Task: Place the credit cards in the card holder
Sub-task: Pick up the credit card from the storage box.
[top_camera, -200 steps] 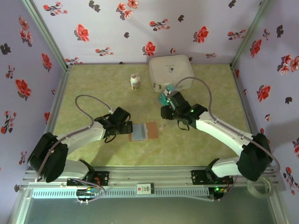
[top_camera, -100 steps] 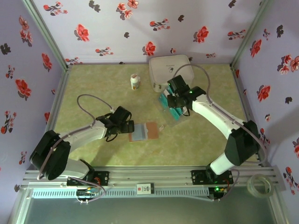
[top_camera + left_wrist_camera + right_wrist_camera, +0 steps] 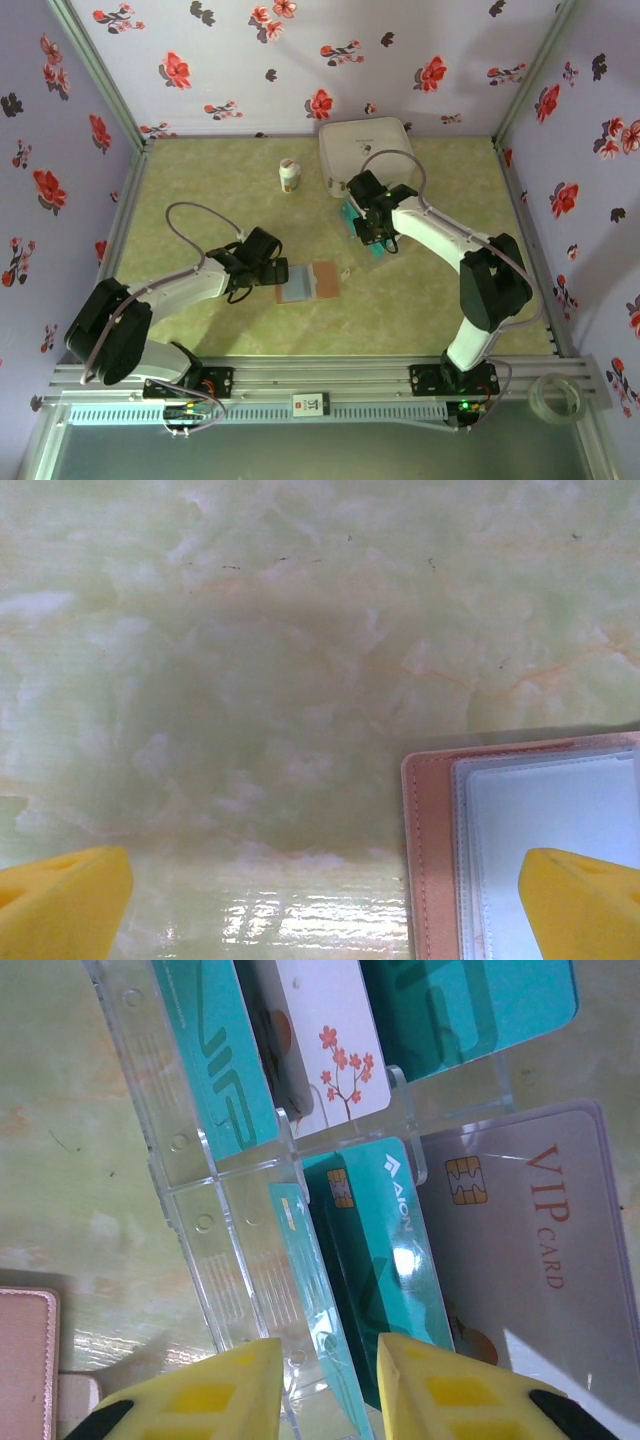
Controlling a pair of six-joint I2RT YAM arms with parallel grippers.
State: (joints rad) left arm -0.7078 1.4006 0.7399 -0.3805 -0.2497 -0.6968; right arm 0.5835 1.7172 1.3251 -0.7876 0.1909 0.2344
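The card holder (image 3: 308, 282) lies open on the table, brown with pale blue-grey pockets. In the left wrist view its corner (image 3: 520, 840) lies by the right fingertip. My left gripper (image 3: 272, 272) is wide open at its left edge, its gripper (image 3: 325, 910) over bare table. Teal credit cards (image 3: 351, 213) stand in a clear rack. My right gripper (image 3: 368, 232) hovers over the rack. In the right wrist view the gripper (image 3: 330, 1390) is open, its jaws straddling a thin teal card (image 3: 312, 1290) with a gap on each side; another teal card (image 3: 385, 1250) leans beside it.
A big white rounded case (image 3: 365, 150) sits behind the rack and a small white bottle (image 3: 289, 176) stands to its left. A white flowered card (image 3: 325, 1040) and a grey VIP card (image 3: 540, 1260) share the clear rack (image 3: 215, 1250). Flowered walls enclose the table.
The right arm has swung in and brought its gripper down over the rack, and its jaws have narrowed around a teal card. The left arm has stayed still.
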